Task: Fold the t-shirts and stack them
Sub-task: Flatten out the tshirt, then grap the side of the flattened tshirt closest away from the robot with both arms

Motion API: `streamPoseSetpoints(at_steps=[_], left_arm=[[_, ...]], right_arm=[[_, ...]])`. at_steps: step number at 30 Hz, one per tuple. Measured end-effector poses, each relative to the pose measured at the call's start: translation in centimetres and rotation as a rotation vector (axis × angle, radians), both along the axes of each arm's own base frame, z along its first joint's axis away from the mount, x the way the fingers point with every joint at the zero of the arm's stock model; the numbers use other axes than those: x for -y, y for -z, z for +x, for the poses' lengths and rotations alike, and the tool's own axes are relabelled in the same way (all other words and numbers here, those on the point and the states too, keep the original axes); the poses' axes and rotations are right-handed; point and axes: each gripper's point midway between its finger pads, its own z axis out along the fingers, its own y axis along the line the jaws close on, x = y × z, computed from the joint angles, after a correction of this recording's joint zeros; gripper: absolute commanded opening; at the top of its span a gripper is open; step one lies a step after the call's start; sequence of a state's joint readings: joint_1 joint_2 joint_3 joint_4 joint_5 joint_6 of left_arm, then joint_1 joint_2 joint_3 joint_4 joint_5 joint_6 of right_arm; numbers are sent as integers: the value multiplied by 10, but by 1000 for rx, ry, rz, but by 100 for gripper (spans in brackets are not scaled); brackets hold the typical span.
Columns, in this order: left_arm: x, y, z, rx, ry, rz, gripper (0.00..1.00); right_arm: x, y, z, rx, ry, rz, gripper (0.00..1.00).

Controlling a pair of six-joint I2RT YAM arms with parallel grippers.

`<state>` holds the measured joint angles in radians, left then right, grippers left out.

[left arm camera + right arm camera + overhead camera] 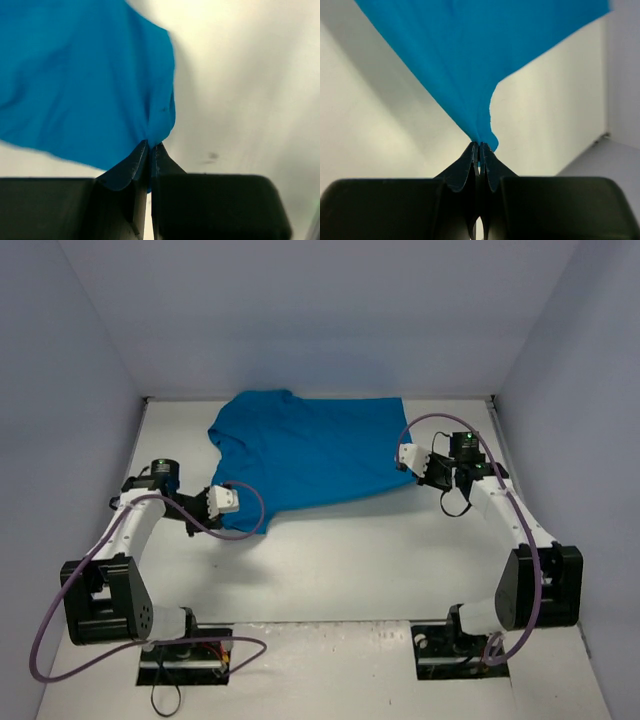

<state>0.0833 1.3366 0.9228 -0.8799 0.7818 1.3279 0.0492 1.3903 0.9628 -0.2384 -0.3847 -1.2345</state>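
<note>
One bright teal-blue t-shirt (310,455) hangs stretched over the back half of the white table, its far part with collar and sleeve resting at the back left. My left gripper (238,502) is shut on the shirt's near left corner. In the left wrist view the cloth (85,85) runs up and left from the pinching left gripper (150,145). My right gripper (405,462) is shut on the shirt's right corner. The right wrist view shows the fabric (470,55) fanning upward from the closed right gripper (481,145), clear of the table.
Grey-blue walls (70,370) close in the table (340,570) on the left, back and right. The arm bases (185,625) and purple cables (60,640) sit at the near edge.
</note>
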Motion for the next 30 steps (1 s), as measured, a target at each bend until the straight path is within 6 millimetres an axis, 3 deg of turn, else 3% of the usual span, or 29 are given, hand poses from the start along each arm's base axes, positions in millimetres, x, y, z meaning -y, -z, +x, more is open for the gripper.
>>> streamPoseSetpoints(at_steps=[3,13,16,22,25,30], left_arm=[[0,14,-29,-35,97,45,0],[-6,16,-57,31,264,118,2],[-8,22,-66,30,298,136,31],[-12,27,-78,17,339,160,61],[-10,22,-77,36,337,153,63],[-2,-6,-61,131,315,118,59]], right_arm=[[3,16,-16,-79,-24,-50,0],[15,36,-46,-202,-81,-154,3],[19,42,-58,-244,-101,-183,20],[26,50,-77,-322,-121,-235,51],[26,48,-81,-339,-108,-231,51],[22,26,-70,-278,-78,-206,31]])
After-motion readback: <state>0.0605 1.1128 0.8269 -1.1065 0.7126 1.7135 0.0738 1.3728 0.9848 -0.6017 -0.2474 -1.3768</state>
